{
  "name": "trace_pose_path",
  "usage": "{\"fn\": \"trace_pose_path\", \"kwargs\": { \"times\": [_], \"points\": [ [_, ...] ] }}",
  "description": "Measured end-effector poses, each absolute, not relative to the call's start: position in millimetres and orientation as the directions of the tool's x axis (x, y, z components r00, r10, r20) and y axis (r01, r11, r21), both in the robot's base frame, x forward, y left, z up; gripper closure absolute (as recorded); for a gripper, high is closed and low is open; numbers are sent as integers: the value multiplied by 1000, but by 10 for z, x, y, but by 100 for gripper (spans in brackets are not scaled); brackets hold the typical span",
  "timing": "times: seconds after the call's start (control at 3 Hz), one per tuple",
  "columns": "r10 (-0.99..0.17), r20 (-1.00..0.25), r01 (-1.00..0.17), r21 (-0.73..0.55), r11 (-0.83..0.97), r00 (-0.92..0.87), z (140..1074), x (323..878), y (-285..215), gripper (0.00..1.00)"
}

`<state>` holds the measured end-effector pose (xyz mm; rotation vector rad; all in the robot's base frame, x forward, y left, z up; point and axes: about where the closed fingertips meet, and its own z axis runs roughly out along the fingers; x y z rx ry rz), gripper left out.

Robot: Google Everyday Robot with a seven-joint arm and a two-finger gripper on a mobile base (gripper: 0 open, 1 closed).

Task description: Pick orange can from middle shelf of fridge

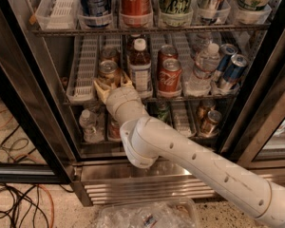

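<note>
**One orange can [109, 70] on the middle shelf [85, 66]**

The orange can is seen standing at the front of the fridge [109, 189] shelf, just left of a brown bottle [139, 69] and two red Coca-Cola cans [169, 76]. The gripper [113, 85] is held at the can's bottom. Its fingers [101, 89] are spread open, one on each side; touching cannot be told.

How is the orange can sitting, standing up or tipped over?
Standing up. The orange can sits upright on the middle shelf, silver top facing up. The gripper is right at its base, in front.
</note>
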<state>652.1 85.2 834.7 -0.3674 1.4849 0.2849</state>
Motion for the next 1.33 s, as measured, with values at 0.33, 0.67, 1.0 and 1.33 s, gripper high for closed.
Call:
{"fn": "trace_pose_path", "kwargs": {
  "times": [0.33, 0.67, 1.0, 1.33],
  "points": [
    [-39, -997, -405, -64, 912, 70, 8347, 6522, 853, 71],
    [-39, -997, -405, -64, 912, 70, 8348, 6522, 853, 94],
    [-39, -997, -403, -65, 913, 73, 8482, 6478, 860, 100],
    [-44, -995, -405, -79, 911, 94, 8738, 6428, 864, 100]
  ]
}}
